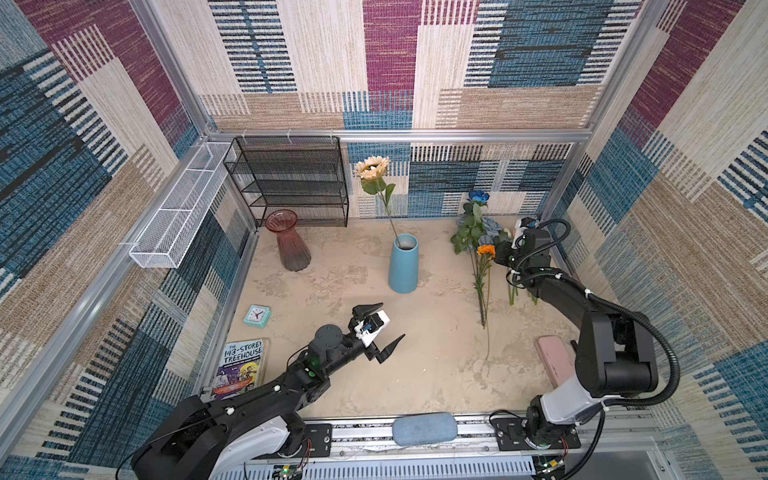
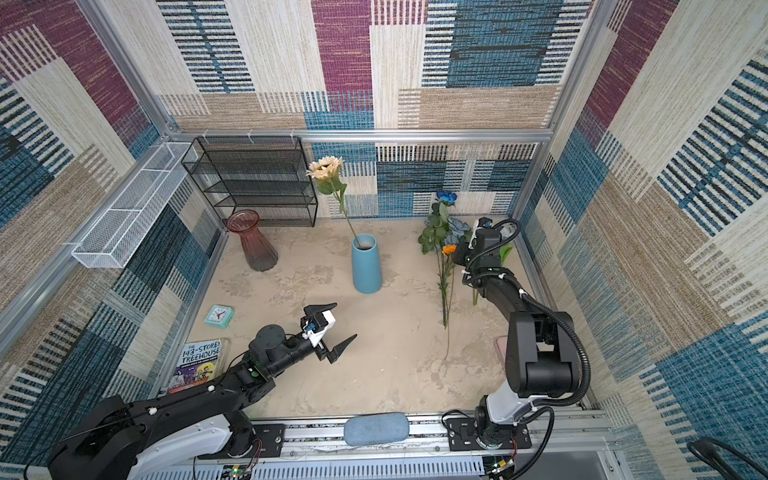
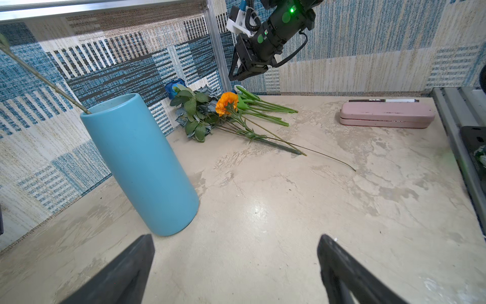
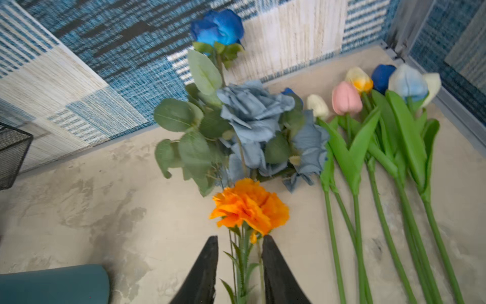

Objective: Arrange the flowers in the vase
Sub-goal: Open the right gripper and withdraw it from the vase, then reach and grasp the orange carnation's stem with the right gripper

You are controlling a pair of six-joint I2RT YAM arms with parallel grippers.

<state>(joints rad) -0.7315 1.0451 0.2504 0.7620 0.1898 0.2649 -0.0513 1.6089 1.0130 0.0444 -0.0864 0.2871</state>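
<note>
Jaws of the right gripper (image 4: 239,238) part open over the flowers; left gripper (image 3: 235,237) spread wide above bare table (image 3: 263,210)

The right fingers do not press any stems, but whether they flank them cannot be told; the orange bloom's head lies on the table past their tips. Farther beyond the tips lie the dusty-blue roses (image 4: 252,113), and past those the deep-blue rose (image 4: 218,26) rests against the back wall. A row of tulips (image 4: 345,98) in pink, white, yellow and blue lies just beside that bunch, on the side of these jaws away from the vase (image 1: 404,266). That blue vase stands upright beyond the left jaws, apart from them, with the cream sunflower (image 1: 372,167) leaning in its mouth, well apart from the right jaws
</note>
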